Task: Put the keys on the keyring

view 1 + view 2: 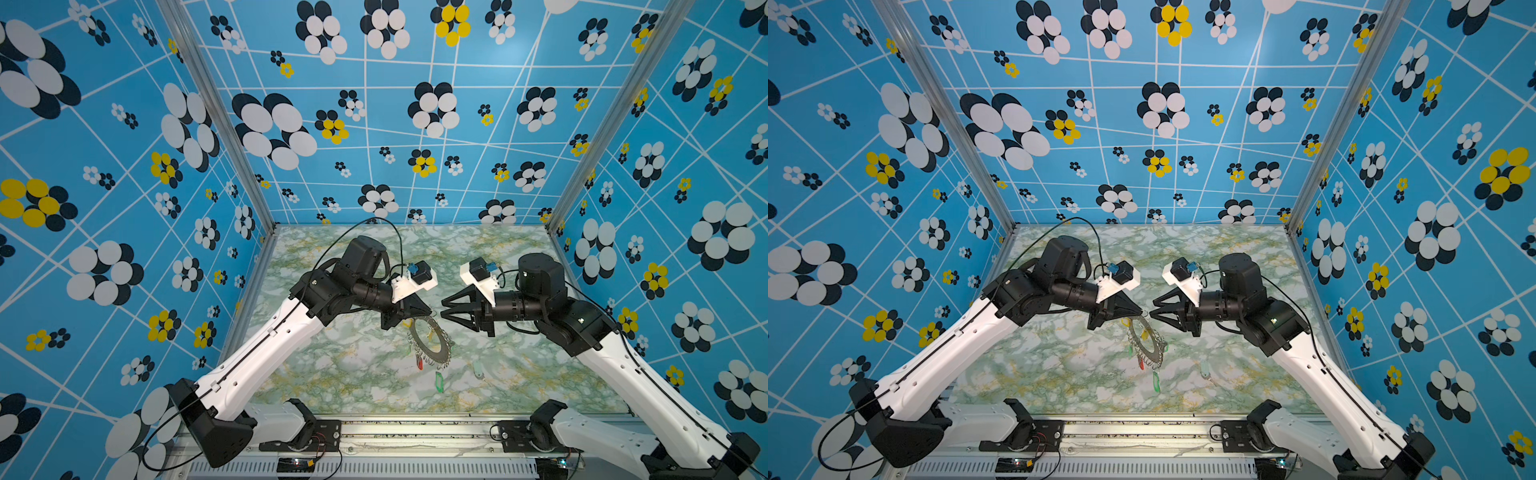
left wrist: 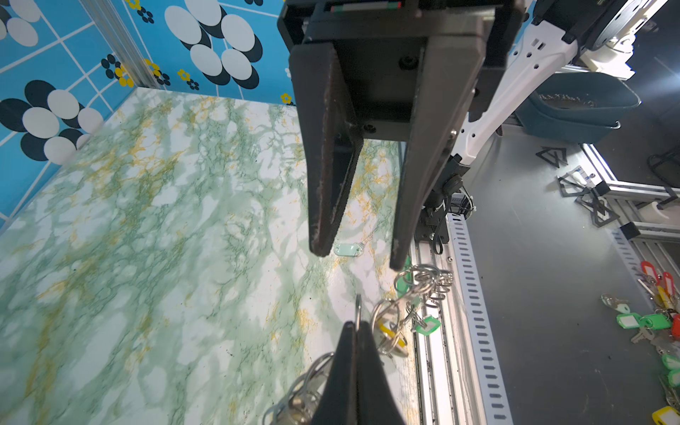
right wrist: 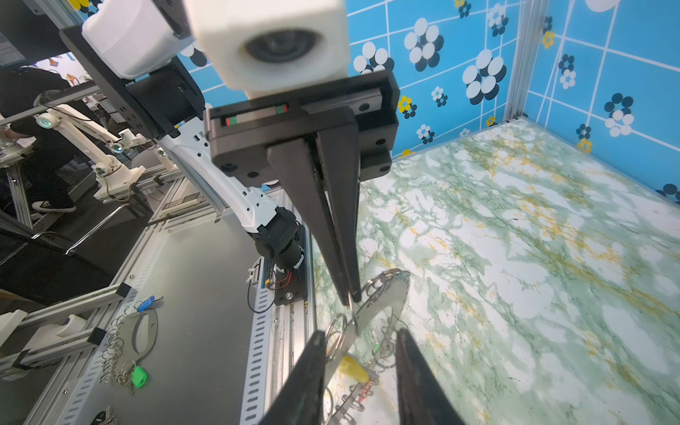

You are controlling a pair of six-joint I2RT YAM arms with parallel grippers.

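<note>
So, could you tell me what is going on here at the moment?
The left gripper is shut on the rim of the keyring, holding it tilted. The right gripper, jaws apart, faces it at that edge. A few tagged keys hang from the ring; a mint-tagged key lies loose on the table.

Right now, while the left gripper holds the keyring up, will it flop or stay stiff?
The keyring is probably stiff: a flat metal disc, tilted yet unbent in the left gripper. Its wire loops and yellow tag would likely swing.
</note>
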